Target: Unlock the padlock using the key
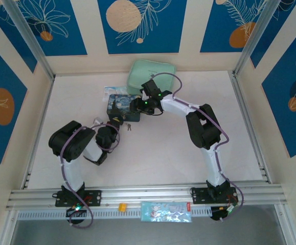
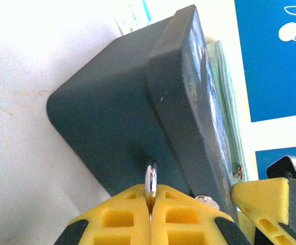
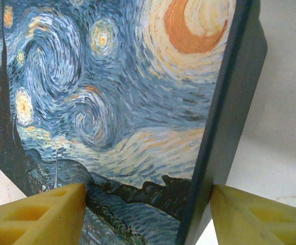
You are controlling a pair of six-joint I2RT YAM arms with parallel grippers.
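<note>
A thin silvery bit sticks out between the yellow fingers of my left gripper, which is shut on it. Its tip meets the dark side wall of the swirl-painted tin. The padlock is hidden. From above, my left gripper sits at the tin's front edge. My right gripper clamps the tin from its right end. Its fingertips press on the tin's lid and side.
A mint-green pouch lies behind the tin, with white-and-blue packets beside it. The keys lie on the table by the tin's front corner. Frame rails line the table's sides. A small silvery round piece shows beside my left fingers.
</note>
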